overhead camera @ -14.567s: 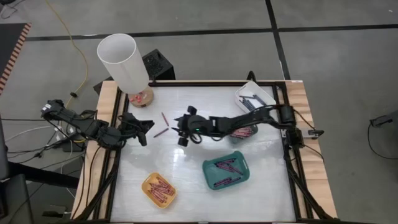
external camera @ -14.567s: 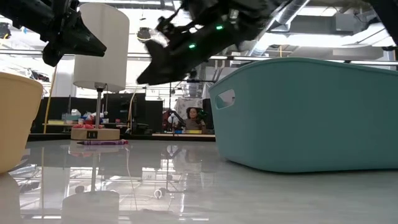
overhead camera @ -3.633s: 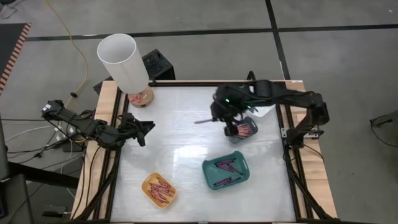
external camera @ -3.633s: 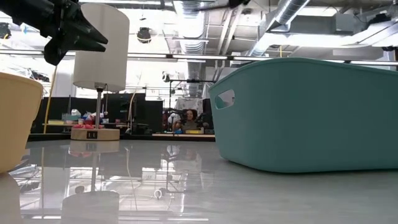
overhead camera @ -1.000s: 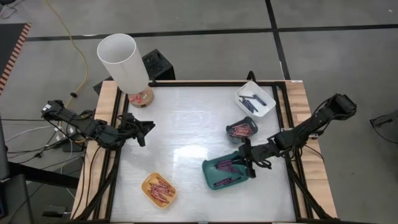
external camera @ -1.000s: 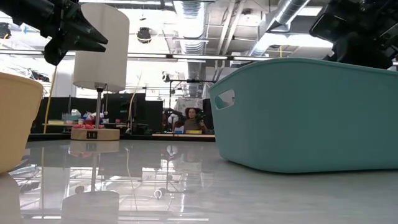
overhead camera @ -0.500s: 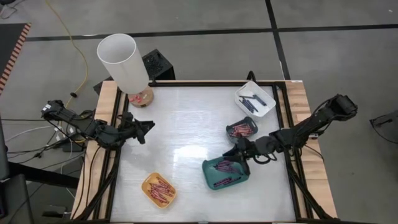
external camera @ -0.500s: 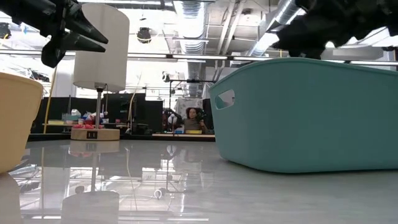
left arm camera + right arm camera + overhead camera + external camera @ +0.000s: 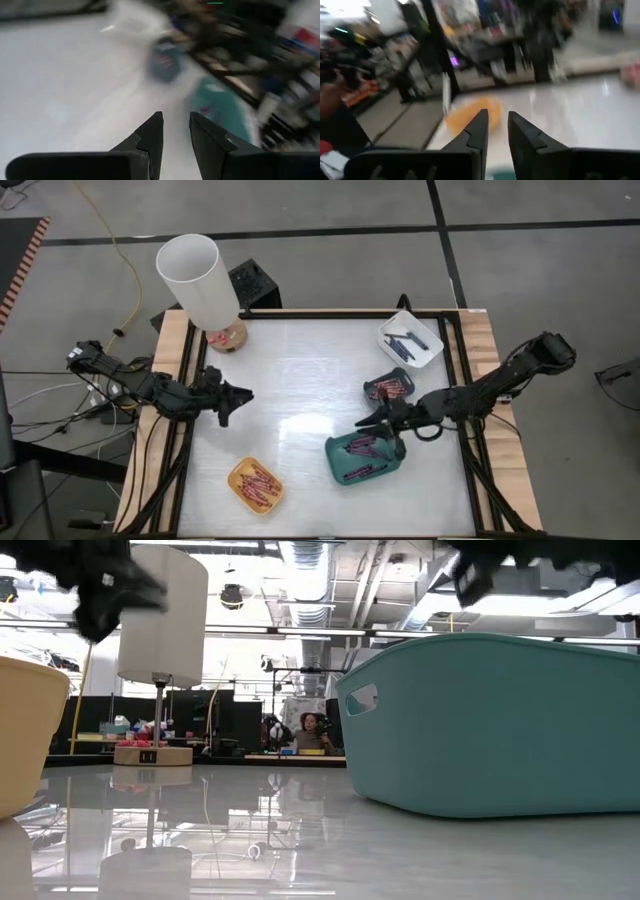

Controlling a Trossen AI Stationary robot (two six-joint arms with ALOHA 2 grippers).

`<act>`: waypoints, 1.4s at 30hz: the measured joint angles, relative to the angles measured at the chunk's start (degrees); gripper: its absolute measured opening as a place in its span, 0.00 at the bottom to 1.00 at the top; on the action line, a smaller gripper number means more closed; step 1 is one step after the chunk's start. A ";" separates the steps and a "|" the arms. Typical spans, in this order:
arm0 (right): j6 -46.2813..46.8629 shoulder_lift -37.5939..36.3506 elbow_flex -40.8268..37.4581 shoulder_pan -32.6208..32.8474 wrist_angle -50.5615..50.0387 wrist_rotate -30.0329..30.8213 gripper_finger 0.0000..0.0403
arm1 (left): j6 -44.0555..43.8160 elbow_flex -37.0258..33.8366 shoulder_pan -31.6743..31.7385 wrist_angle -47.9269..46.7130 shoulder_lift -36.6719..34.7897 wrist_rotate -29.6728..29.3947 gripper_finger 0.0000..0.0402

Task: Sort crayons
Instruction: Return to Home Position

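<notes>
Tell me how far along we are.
Apparently done: crayons lie in the yellow tray, teal tray, dark bin and white tray; none loose on the table. In hand: nothing; right gripper by the teal tray, left gripper at the left edge. Left: seemingly nothing.

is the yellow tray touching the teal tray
Apart. The high view shows a plain stretch of bare white table between the yellow tray and the teal tray.
</notes>
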 joint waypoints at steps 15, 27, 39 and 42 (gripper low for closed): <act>-1.17 -30.64 0.02 -18.48 -16.52 -23.22 0.20 | 32.35 0.02 -0.02 17.68 -15.29 11.88 0.21; -2.45 -49.79 0.34 -21.64 -34.82 -14.29 0.20 | 38.20 0.02 -0.02 13.45 -25.09 18.49 0.21; -4.40 -52.22 -0.65 -21.59 -42.29 -9.09 0.20 | 37.20 -6.90 -0.02 16.48 -28.54 19.05 0.21; -4.38 -52.59 -2.21 -21.59 -41.47 -8.62 0.20 | 36.69 -9.36 -0.02 18.68 -28.46 19.47 0.21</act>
